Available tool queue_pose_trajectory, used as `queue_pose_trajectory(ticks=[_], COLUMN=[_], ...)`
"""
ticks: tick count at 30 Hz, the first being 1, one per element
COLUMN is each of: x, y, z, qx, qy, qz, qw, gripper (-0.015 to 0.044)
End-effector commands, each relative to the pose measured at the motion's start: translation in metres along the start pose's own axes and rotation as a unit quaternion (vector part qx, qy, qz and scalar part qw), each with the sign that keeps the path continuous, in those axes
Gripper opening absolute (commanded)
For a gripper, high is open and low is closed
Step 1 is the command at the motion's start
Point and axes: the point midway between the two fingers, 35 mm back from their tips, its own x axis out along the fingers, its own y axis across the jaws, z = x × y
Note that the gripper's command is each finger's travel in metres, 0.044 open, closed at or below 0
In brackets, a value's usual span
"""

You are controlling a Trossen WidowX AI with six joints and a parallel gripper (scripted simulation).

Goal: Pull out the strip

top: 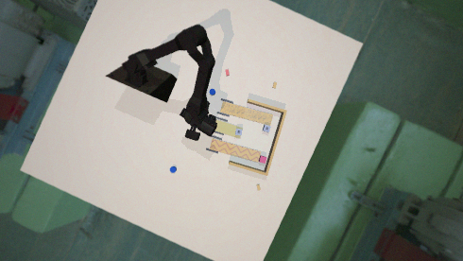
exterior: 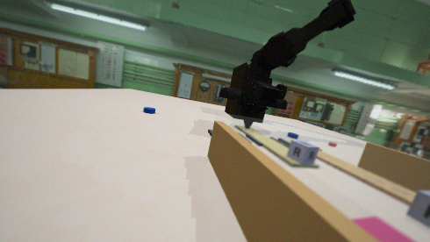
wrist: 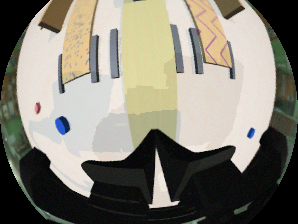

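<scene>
The plain yellow-green strip [top: 228, 128] [exterior: 269, 144] [wrist: 151, 60] lies between dark guide rails [wrist: 114, 52], its near part outside them. A grey-blue cube marked R [top: 238, 131] [exterior: 303, 152] rests on its far end. My gripper [exterior: 248, 127] [wrist: 154, 132] is shut, fingertips together, low over the strip's near part and seemingly touching its top. The strip's near end is hidden behind the fingers. A second grey-blue cube [top: 266, 128] [exterior: 421, 209] is by the far end of the speckled strip [top: 246, 112] [wrist: 80, 42]; its letter is cut off. A pink block [top: 263, 160] is at the far end of the zigzag strip [top: 234, 148] [wrist: 212, 37].
A low wooden wall [top: 277, 142] [exterior: 246, 184] surrounds the far end and parts of both sides. Blue discs [top: 213, 92] [top: 173, 169] lie on either side of the arm. A small red piece [top: 227, 72] [exterior: 333, 144] and two tan pieces [top: 274, 85] [top: 258, 187] lie outside the wall.
</scene>
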Motion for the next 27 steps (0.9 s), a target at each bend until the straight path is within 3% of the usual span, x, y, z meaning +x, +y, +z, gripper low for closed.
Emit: queue_pose_trajectory(ticks=[1,27], x=[0.004,0.003], y=[0.002,0.001], z=[-0.014,-0.053], qx=[0.004,0.005], qy=[0.012,0.013], qz=[0.002,0.002], qw=[1.000,1.000], gripper=[0.0000,0.0000])
